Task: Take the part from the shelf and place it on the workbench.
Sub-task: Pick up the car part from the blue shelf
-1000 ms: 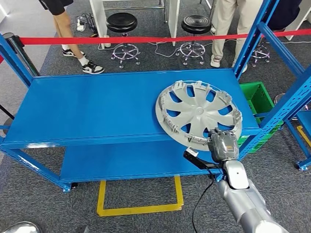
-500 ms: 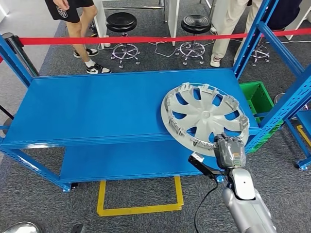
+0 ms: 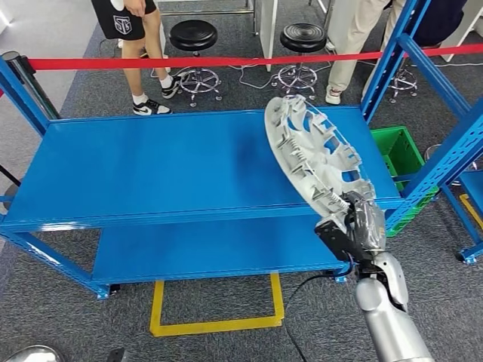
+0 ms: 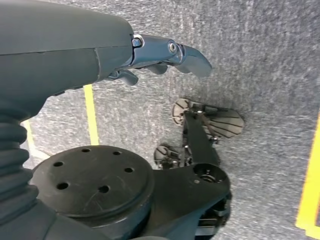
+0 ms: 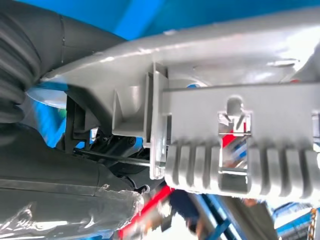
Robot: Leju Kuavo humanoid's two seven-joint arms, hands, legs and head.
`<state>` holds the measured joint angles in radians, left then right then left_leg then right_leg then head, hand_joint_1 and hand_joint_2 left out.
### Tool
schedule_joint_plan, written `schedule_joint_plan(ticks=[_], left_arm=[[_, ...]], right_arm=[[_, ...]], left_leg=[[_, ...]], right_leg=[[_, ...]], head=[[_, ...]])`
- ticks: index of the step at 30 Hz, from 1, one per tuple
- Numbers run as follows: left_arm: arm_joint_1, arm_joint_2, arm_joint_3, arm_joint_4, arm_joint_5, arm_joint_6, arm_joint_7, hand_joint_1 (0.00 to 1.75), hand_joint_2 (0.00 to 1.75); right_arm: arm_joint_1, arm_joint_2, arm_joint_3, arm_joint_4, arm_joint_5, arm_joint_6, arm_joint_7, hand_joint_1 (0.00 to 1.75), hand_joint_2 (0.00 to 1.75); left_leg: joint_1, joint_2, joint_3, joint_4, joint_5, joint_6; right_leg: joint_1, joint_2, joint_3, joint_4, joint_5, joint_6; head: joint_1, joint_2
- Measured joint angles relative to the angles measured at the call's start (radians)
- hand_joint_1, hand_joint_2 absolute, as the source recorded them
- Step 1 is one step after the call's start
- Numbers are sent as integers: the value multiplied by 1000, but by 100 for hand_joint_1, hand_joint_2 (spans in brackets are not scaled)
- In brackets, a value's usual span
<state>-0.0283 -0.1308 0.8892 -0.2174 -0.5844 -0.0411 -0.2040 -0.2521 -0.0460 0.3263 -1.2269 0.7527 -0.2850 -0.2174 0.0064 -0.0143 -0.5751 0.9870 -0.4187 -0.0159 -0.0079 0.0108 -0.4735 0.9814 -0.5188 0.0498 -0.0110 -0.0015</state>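
Part: a grey wheel cover [image 3: 316,157], ribbed inner side showing, tilted steeply on edge, its lower rim caught in the right hand and the rest rising up and away from the fingers.
Part's place: above the right end of the blue shelf [image 3: 143,166], its far edge high over the deck; whether any of the rim touches the deck cannot be told.
Right hand [image 3: 354,226]: at the shelf's front right corner, fingers clamped on the cover's near rim.
Right wrist view: the cover's rim [image 5: 234,125] with its clip tabs runs close across the fingers [image 5: 68,170], the thumb lying over one face and the dark fingers under the other.
Left hand [image 4: 113,55]: hanging over grey carpet, fingers [image 4: 188,52] stretched out and apart, released, grasping nothing.
Beyond the fingers of the right hand: a red barrier tape [image 3: 170,62] past the shelf, 2 black stools [image 3: 191,34] behind it, a person's legs in black shorts [image 3: 143,45].
Beside the right hand: a green crate [image 3: 398,151] just past the shelf's blue upright.
Floor: yellow tape outline [image 3: 216,309] under the shelf, on the near side of the fingers.
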Motion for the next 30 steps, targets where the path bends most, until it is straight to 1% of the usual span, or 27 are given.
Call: schedule_joint_plan(ticks=[5,9,12,15,19,23,26,30], left_arm=[[1,0,33,0,25,-53,-95,0,175],[3,-5,66,0,55,-74,-161,0,175],[7,-8,91,0,74,-99,-166,0,175],[9,-11,117,0,97,-128,-150,0,175],[9,-17,146,0,116,-167,-146,0,175],[9,-22,167,0,122,-172,-151,0,175],[9,-25,180,0,124,-169,-152,0,175],[8,-25,191,0,128,-169,-155,0,175]], right_arm=[[49,-6,6,-184,-280,109,-65,175,175],[116,-41,-11,-387,-518,183,-116,175,175],[191,-65,-55,-535,-670,228,-169,175,175],[254,-70,-115,-665,-795,265,-227,175,175],[327,-71,-198,-782,-923,317,-266,175,175],[389,-67,-296,-845,-1033,390,-281,175,175],[422,-61,-363,-872,-1076,426,-281,175,175],[450,-45,-426,-887,-1118,451,-279,175,175]], left_leg=[[0,-1,0,0,0,0],[0,-2,-2,0,0,0],[-1,-4,-5,0,-1,0],[-1,-3,-6,0,-1,0],[-1,-3,-6,0,-2,1],[-1,-3,-6,0,-2,1],[-1,-3,-5,0,-2,1],[-1,-3,-5,0,-2,1]], right_leg=[[0,-1,-1,0,0,0],[0,-3,-2,0,-1,0],[-1,-5,-2,0,-1,0],[-1,-3,-4,0,-1,0],[-1,-3,-6,0,-1,0],[-1,-3,-6,0,-2,0],[-1,-3,-6,0,-1,0],[-1,-3,-6,0,-1,0]], head=[[0,0],[0,0],[0,0],[0,0],[0,0],[0,0],[0,0],[0,0]])
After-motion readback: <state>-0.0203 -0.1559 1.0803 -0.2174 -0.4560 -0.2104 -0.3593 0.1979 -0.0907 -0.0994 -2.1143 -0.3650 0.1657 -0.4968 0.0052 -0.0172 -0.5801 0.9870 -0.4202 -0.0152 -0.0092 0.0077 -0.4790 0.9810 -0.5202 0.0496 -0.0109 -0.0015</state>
